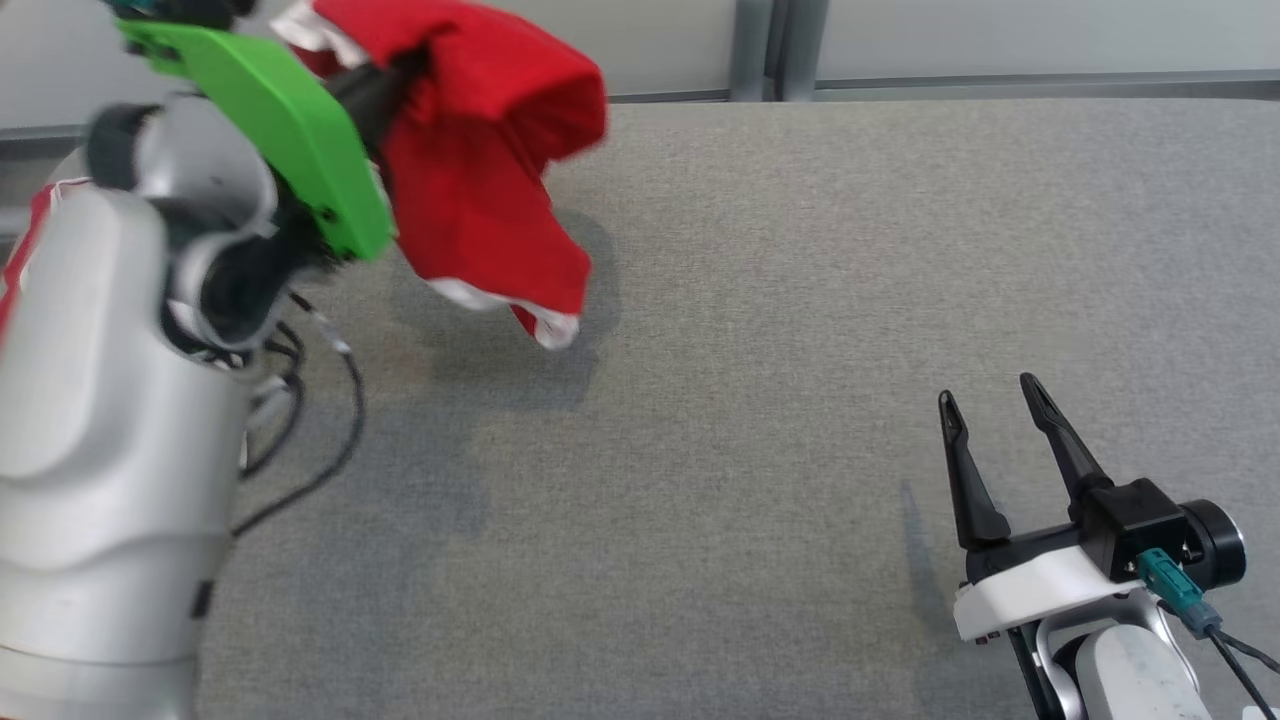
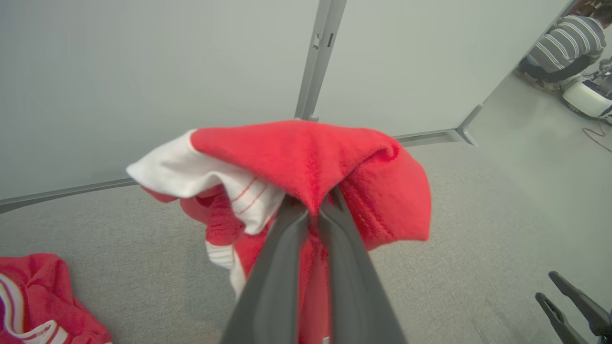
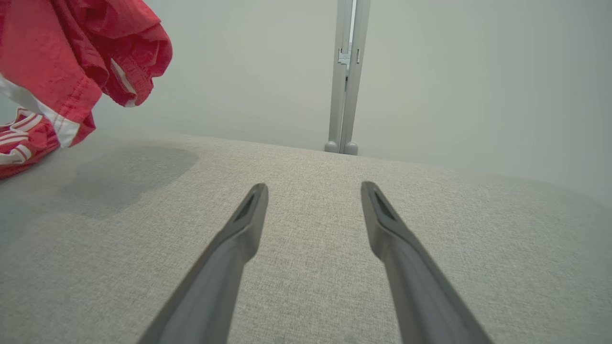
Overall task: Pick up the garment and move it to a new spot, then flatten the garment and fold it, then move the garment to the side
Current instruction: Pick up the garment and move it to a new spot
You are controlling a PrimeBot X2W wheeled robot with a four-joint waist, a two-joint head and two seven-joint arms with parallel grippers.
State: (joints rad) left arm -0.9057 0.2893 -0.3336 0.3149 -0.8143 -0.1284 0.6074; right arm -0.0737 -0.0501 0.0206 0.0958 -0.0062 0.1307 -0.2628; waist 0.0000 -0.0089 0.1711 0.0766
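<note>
Step in hand, as judged: the first one, pick-up and carry to a new spot. The garment [image 1: 480, 170], red with white trim, is seen lifted off the grey table [image 1: 800, 300] at the upper left of the head view, with its shadow cast below. It is pinched by the left gripper [image 2: 313, 210], jaws nearly together on a bunch of cloth, at the centre of the left wrist view. The rest is draped over and hangs crumpled. The right gripper [image 1: 988, 392] is held wide and empty at the lower right of the head view, well apart from the cloth. A second red heap [image 2: 43, 301] is seen at the lower left of the left wrist view. Next, as judged: the garment is to be lowered onto bare table toward frame centre and released. Spreading will likely need an edge taken by the right gripper, since the cloth is bunched.
</note>
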